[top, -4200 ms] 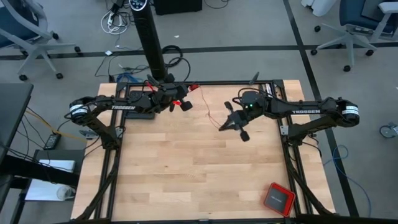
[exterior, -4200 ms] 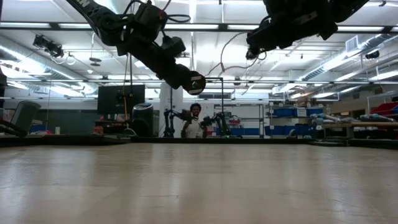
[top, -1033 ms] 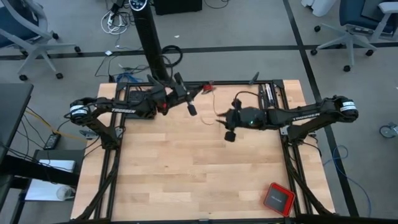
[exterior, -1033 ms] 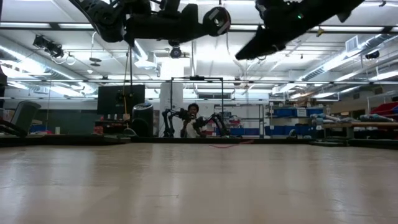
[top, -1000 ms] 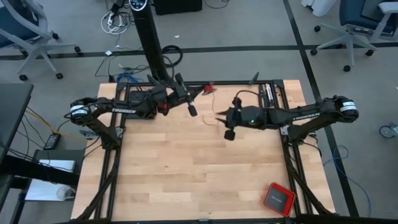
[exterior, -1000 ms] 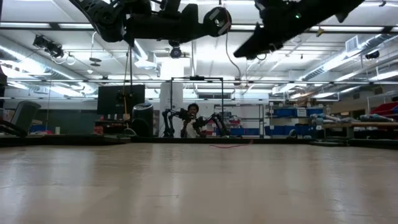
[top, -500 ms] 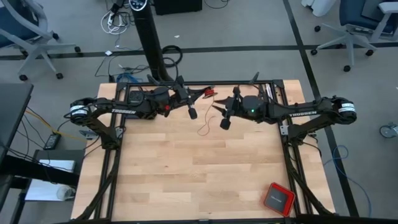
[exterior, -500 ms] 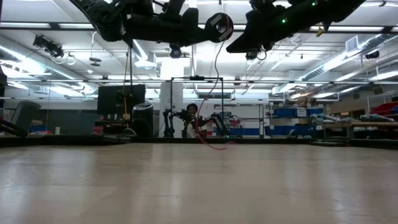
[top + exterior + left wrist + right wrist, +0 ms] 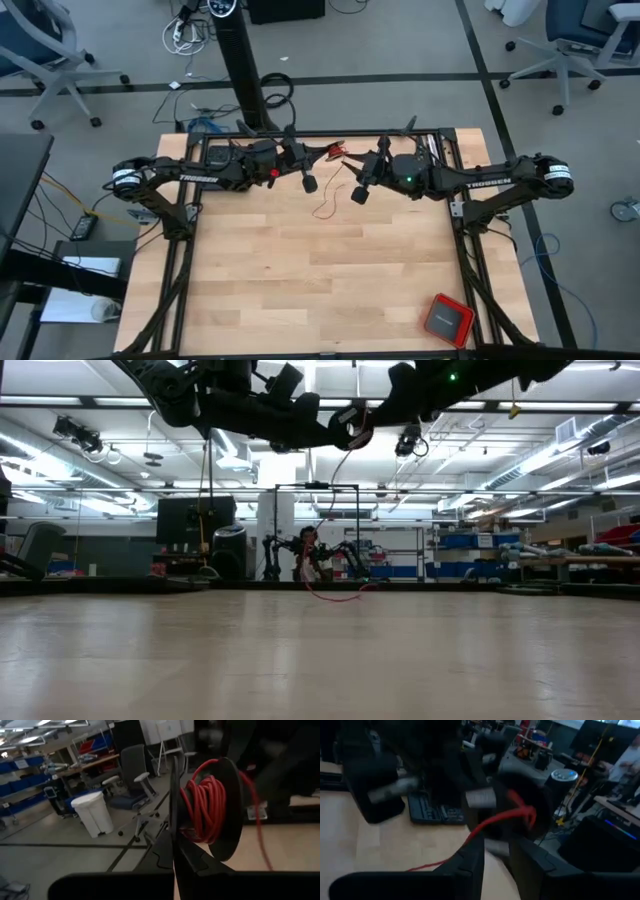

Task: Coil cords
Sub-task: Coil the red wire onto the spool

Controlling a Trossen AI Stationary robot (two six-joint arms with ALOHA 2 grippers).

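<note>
Bench, wooden top, one.

Arms, two, both raised over the far edge of the bench, tips close together near the middle.

Left end effector: fingers pressed together, clamping one black spool by its flange. The spool carries a wound bundle of the red cord.

Right end effector: just right of the spool, fingers part-spread with the red cord running past their tips in the right wrist view; whether they pinch it cannot be told.

Red cord, one, very thin. Part is wound on the spool; a free length drops from between the two end effectors and lies in a small loose loop on the far middle of the bench. In the low view it hangs down and curls at the far edge.

Red square box with dark top, one, at the near right corner of the bench, well apart from the arms.
</note>
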